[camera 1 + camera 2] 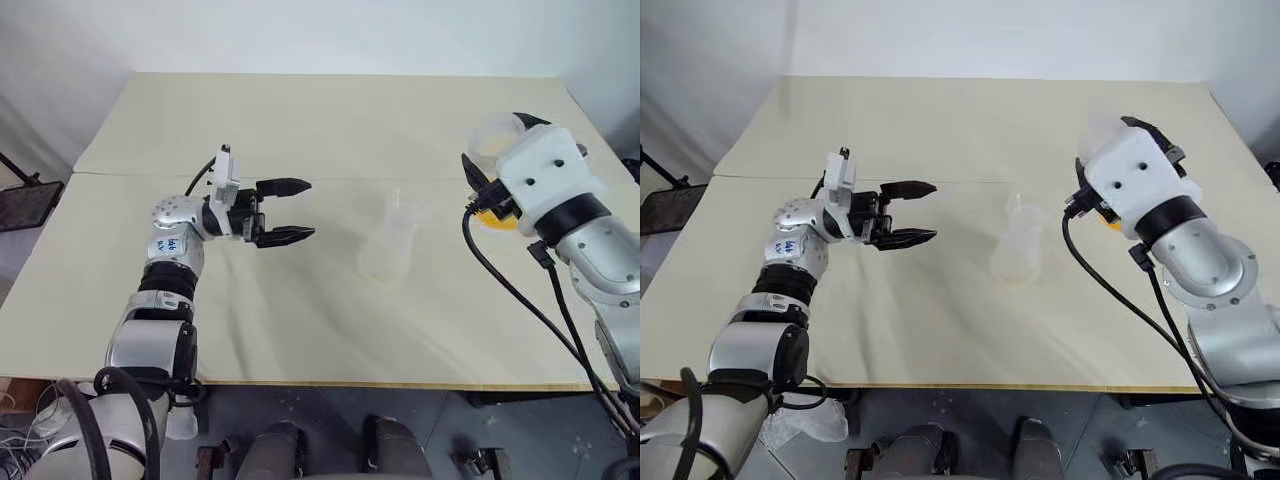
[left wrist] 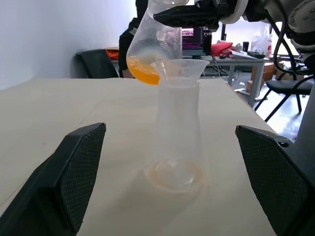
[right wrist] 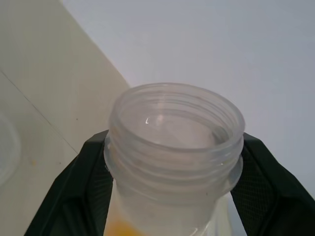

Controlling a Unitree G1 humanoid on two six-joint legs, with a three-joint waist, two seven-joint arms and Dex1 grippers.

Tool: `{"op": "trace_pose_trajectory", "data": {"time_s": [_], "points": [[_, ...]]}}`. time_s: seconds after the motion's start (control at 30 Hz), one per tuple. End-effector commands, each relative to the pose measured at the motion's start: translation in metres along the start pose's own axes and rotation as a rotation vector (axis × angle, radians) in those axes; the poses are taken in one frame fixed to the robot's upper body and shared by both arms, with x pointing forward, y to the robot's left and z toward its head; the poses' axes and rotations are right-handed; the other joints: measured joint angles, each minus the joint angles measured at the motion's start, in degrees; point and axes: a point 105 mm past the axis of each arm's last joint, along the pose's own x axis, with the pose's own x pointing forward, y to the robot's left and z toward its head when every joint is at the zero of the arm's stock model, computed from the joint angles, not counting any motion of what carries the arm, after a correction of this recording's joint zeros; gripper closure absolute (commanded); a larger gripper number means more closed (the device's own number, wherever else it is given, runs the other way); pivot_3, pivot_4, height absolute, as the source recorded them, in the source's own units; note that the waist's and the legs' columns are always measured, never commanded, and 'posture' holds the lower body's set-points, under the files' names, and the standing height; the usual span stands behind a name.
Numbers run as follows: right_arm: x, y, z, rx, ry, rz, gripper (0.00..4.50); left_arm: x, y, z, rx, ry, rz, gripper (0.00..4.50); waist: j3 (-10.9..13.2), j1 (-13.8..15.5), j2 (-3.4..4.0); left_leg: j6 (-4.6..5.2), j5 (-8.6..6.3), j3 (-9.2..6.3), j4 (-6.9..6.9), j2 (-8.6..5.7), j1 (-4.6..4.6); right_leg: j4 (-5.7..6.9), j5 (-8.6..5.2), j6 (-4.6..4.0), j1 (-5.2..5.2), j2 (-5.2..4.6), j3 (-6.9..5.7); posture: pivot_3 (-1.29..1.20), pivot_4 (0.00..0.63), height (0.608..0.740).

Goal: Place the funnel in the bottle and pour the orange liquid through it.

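Observation:
The bottle [image 1: 388, 250], a clear conical flask, stands upright at mid-table with the clear funnel [image 1: 397, 205] seated in its neck; the left wrist view also shows the funnel [image 2: 179, 69] in the bottle [image 2: 174, 137]. My left gripper [image 1: 305, 211] is open, level with the bottle and to its left, with a clear gap between them. To the bottle's right and above the table, my right gripper [image 1: 500, 135] is shut on a clear threaded jar [image 3: 174, 142]. The orange liquid [image 2: 142, 73] lies in the jar's bottom.
The cream table [image 1: 300, 320] has a seam running across its middle and its front edge lies near me. A dark stand [image 1: 25, 200] sits off the table's left side. My right arm's black cable [image 1: 500, 290] hangs over the right part of the table.

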Motion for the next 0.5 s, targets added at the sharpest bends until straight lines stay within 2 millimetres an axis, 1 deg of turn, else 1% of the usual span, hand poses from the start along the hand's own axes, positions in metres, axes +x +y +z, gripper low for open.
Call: {"op": "trace_pose_trajectory", "data": {"time_s": [0.03,0.23,0.5], "points": [[0.001,-0.001,0.017,-0.126,-0.062,0.002,1.69,0.0,-0.003,0.012,0.049,-0.01,-0.065,0.0,0.0,0.0,0.0,0.0,0.0,-0.01,0.0,0.0,-0.03,-0.01,0.0,0.0,-0.02,0.0,-0.01,0.0,0.15,0.74],[0.009,0.01,0.016,-0.279,-0.052,0.044,1.69,-0.001,-0.007,0.008,0.047,-0.026,-0.076,0.0,0.0,0.0,-0.01,0.0,0.0,-0.04,0.01,0.01,-0.07,-0.02,0.0,0.0,-0.05,0.0,-0.04,0.0,0.15,0.74],[0.011,0.007,0.018,-0.412,-0.065,0.038,1.69,0.004,-0.013,0.002,0.051,-0.02,-0.083,0.0,0.0,-0.1,-0.01,-0.01,0.0,-0.04,0.01,0.01,-0.08,-0.03,0.0,0.0,-0.05,0.0,-0.06,0.0,0.15,0.74]]}}
